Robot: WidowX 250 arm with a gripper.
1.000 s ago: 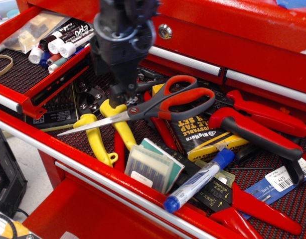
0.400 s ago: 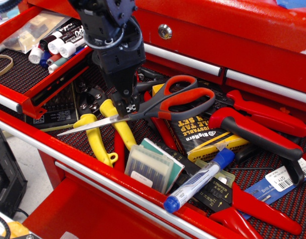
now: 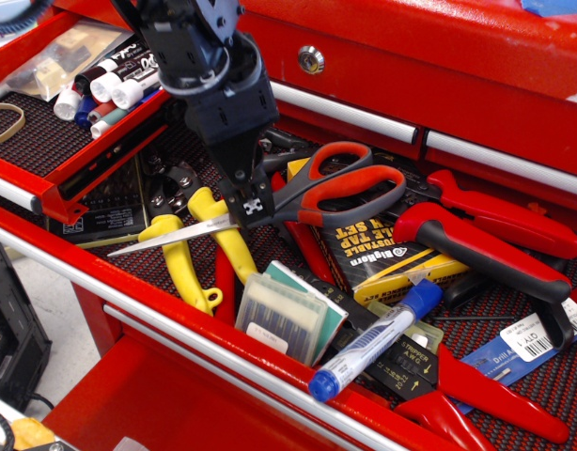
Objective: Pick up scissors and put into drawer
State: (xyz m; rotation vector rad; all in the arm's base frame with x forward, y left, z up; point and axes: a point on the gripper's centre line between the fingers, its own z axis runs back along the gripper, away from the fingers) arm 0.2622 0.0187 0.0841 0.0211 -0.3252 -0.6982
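The scissors (image 3: 340,188), with long silver blades and red-and-dark-grey loop handles, lie on top of the tools in the wide red drawer, blade tip pointing left. My black gripper (image 3: 251,209) comes down from the upper left, its fingertips at the scissors' pivot. The near finger (image 3: 254,205) covers the pivot and hides the gap between the jaws. The scissors rest on the pile. The narrower red drawer (image 3: 25,141) with black mesh liner stands open at the upper left, holding whiteboard markers (image 3: 115,85) and a tan rubber band (image 3: 5,122).
Yellow-handled tools (image 3: 209,244) lie under the blades. Red-handled pliers (image 3: 486,240) lie to the right. A clear plastic bit case (image 3: 284,315) and a blue-capped pen (image 3: 373,343) sit at the front rail. The cabinet's closed red drawers (image 3: 439,85) rise behind.
My gripper has come down from above the scissors and shifted slightly right, so its fingertips now sit at the pivot. The scissors have not visibly moved.
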